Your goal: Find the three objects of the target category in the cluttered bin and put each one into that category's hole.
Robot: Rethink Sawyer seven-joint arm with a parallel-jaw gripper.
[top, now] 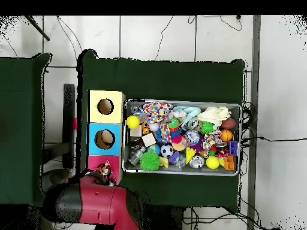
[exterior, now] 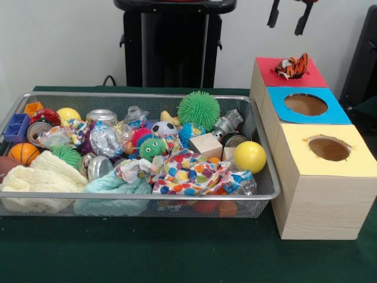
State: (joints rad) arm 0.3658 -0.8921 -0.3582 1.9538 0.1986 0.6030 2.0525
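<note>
The gripper (exterior: 288, 17) hangs at the top edge of the front view, at about 1 o'clock from the picture's middle, its two dark fingers spread apart with nothing between them. Directly below it, at 6 o'clock from the fingertips, one striped plush tiger (exterior: 292, 66) lies on the red-topped box (exterior: 314, 77), covering the spot where that box's hole would be, so the hole itself cannot be seen. Three boxes stand in a row: the red one farthest back, the blue-topped box (exterior: 336, 111) touching it at its 5 o'clock, and the yellow-topped box (exterior: 294, 154) nearest the camera; the blue and yellow ones each show one open round hole. At 9 o'clock from the boxes, just beside them, sits the wire bin (exterior: 147, 195), crowded with clutter. Counted in it: one large green spiky ball (exterior: 198, 109) at the back, one small green spiky ball with eyes (exterior: 152, 147), one yellow ball (exterior: 250, 156) at the right end, one soccer ball (exterior: 164, 128), one orange basketball (exterior: 23, 153), two wooden cubes (exterior: 205, 145), and one spotted cloth (exterior: 189, 171). No other plush animal can be picked out among the clutter. In the overhead view the red arm (top: 96, 206) lies at 7 o'clock, beside the tiger
</note>
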